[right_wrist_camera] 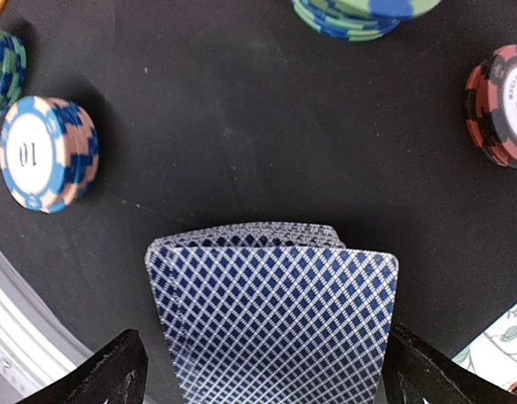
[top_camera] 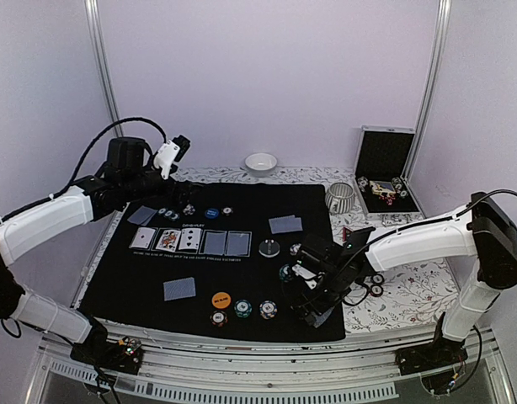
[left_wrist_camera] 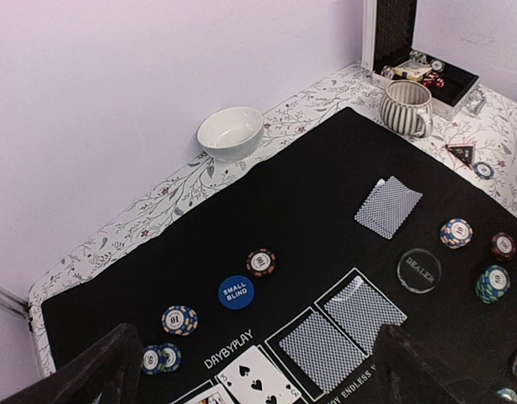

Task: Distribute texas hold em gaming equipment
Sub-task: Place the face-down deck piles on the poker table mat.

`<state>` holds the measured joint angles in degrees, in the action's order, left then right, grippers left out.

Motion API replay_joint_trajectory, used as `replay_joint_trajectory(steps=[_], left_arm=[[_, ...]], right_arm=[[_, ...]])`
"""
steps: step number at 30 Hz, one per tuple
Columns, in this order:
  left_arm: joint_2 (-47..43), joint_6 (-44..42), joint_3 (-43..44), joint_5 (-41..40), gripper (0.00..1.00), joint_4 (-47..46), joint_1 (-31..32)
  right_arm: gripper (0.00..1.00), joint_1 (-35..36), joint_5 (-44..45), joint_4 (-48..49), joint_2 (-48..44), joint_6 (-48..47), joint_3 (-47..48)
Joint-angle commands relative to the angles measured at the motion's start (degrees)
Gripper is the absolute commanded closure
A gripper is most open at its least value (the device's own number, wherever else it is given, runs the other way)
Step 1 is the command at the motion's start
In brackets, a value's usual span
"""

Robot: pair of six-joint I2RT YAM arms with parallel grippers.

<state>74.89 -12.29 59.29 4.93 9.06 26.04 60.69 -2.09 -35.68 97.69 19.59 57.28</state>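
Hovering low over the near right part of the mat (top_camera: 115,286), the right gripper (right_wrist_camera: 263,370) has its jaws spread wide around the deck (right_wrist_camera: 271,320). A thin dark gap shows between each finger and the card edges, so the deck is judged released and resting on the mat, not gripped. It sits near the mat's near edge beside a blue chip (right_wrist_camera: 46,154), with a red chip (right_wrist_camera: 501,105) further right, likely parked there because the board and hands look dealt. The deck is face down, with a blue diamond-lattice back on a white border; its cards are slightly splayed at the top edge, not squared. The left gripper (left_wrist_camera: 258,370) is fully open and holds nothing, raised over the far left of the mat, probably kept clear of the right arm's work. Below it, two face-down board cards (left_wrist_camera: 343,328) lie in printed boxes beside face-up ones, a two-card hand (left_wrist_camera: 388,206) lies toward the mug (left_wrist_camera: 406,108), and the dealer button (left_wrist_camera: 419,270) and small-blind disc (left_wrist_camera: 237,292) sit among scattered chips.
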Motion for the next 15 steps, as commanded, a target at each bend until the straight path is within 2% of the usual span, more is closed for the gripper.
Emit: replay_joint_trajectory(steps=[1,8,15], left_arm=[[-1.48,0.37,-0.84,0.79,0.02,-1.39,-0.98],[-1.82,0.36,-1.27,0.79,0.02,-1.77,-1.51],[-2.74,1.77,-2.25,0.4,0.02,-3.77,-3.22]], right_arm=[[0.01,-0.22,1.41,-1.89,0.0,-0.49,2.49],[0.01,-0.22,2.49,-4.9,-2.21,-2.02,6.29],[0.01,-0.82,6.53,-6.56,-13.91,-4.85,11.43]])
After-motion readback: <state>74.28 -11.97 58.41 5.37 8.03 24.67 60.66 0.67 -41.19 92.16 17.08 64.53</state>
